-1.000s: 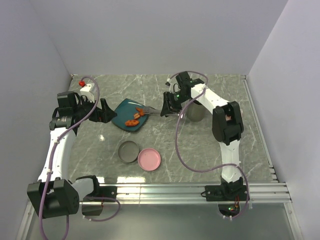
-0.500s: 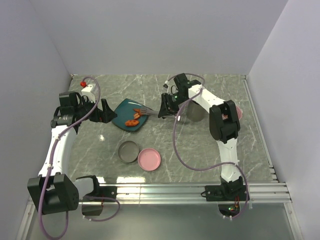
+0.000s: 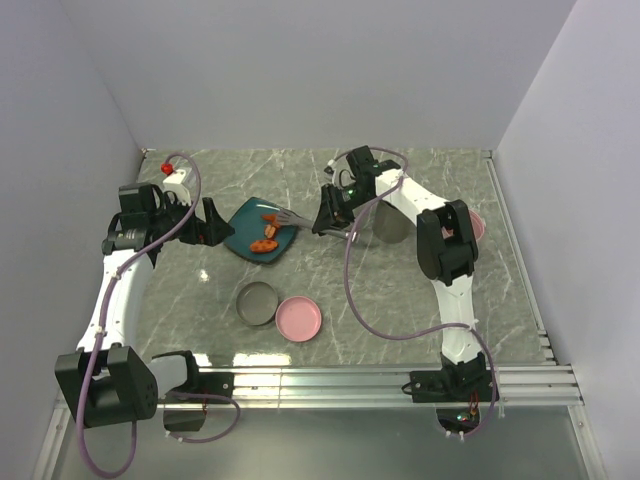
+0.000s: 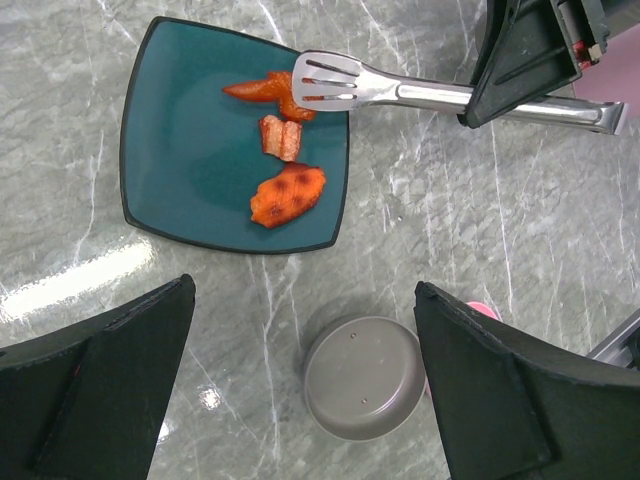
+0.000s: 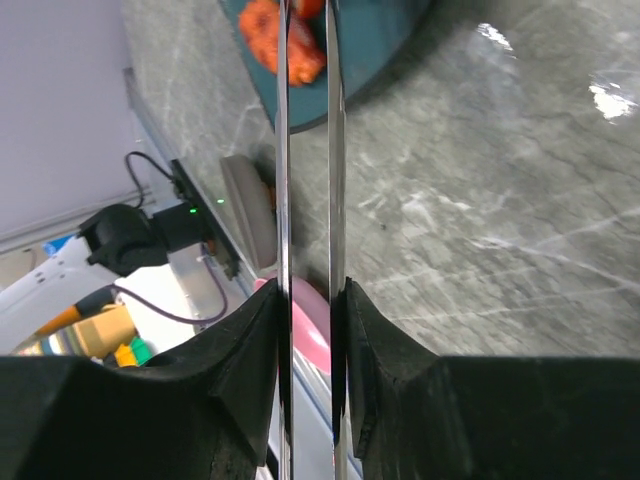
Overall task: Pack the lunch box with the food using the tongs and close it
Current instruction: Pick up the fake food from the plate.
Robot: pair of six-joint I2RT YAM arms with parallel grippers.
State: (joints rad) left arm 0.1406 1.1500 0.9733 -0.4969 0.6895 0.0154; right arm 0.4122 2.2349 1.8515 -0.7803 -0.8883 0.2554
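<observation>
A teal plate (image 4: 170, 150) carries three orange-red pieces of food (image 4: 287, 195). The silver tongs (image 4: 400, 94) reach over the plate's far corner, their slotted head (image 4: 325, 78) lying over the topmost orange piece (image 4: 255, 90). My right gripper (image 5: 308, 300) is shut on the tongs' two arms (image 5: 283, 150), and an orange piece (image 5: 303, 62) shows between the arms near their tips. In the top view that gripper (image 3: 325, 215) hangs right of the plate (image 3: 245, 235). My left gripper (image 4: 303, 290) is open and holds nothing, hovering left of the plate (image 3: 205, 222). The grey lunch box bowl (image 4: 365, 377) sits below it.
A pink lid (image 3: 299, 318) lies beside the grey bowl (image 3: 258, 302) near the front. A second grey container (image 3: 390, 225) stands behind the right arm, with a pink object (image 3: 478, 225) further right. A small red thing (image 3: 165, 166) sits at the back left corner.
The right gripper has moved left, carrying the tongs' head further over the plate onto the top orange piece, and it has squeezed the arms closer. The left arm has barely moved.
</observation>
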